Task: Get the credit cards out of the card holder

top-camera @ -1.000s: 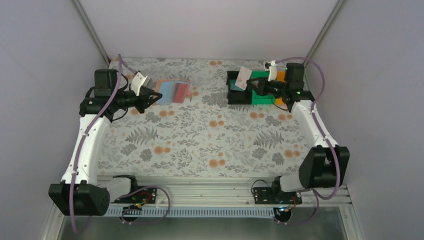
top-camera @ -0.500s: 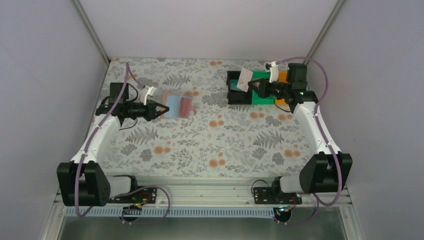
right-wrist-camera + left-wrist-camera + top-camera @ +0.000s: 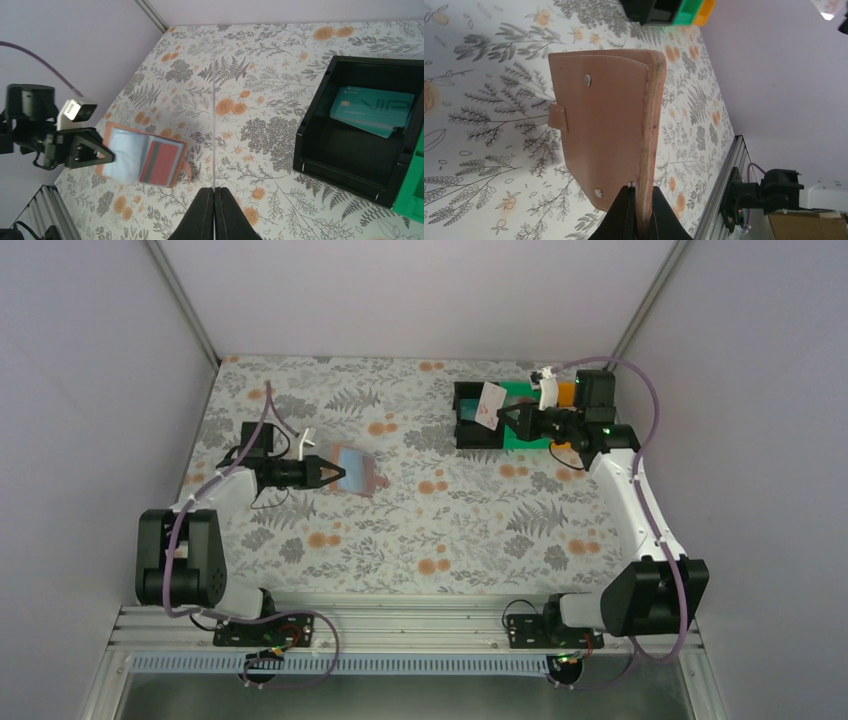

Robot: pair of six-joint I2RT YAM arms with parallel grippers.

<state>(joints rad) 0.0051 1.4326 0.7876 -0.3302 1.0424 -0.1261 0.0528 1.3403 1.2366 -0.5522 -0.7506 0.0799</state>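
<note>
**Table** (image 3: 450, 530): a flat surface under a matt cloth printed with grey ferns and orange blossoms.

**Left arm** (image 3: 210, 492) and **right arm** (image 3: 628, 495): white links with black joints. They rise from the near edge and reach to the left middle and to the far right of the table.

**Bins**: three rigid plastic boxes with straight walls and open tops, side by side at the far right. These are the black bin (image 3: 468, 436), the green bin (image 3: 522, 438) and the orange bin (image 3: 566, 392), the last largely hidden by the right arm.

**Card holder** (image 3: 609, 135): a soft bifold, salmon-tan outside, with a stitched border, two small metal snaps and a short tab.
- It lies directly ahead of the left jaws, which are closed tight on one edge, and it extends from them toward the table's middle.
- It appears raised off the cloth, with its shadow beside it.
- In the right wrist view it hangs open, pale blue inside, and the leaf farther from the jaws is striped red and grey.

**White card** (image 3: 489, 403): thin, stiff and rectangular, with a red mark.
- The right jaws, fully closed, pinch it at one end.
- In the top view it stands tilted over the black bin.
- In the right wrist view it shows edge-on as a fine line.

**Teal card** (image 3: 372, 110): flat and smooth, lying inside the black bin, well apart from both jaws.
</note>
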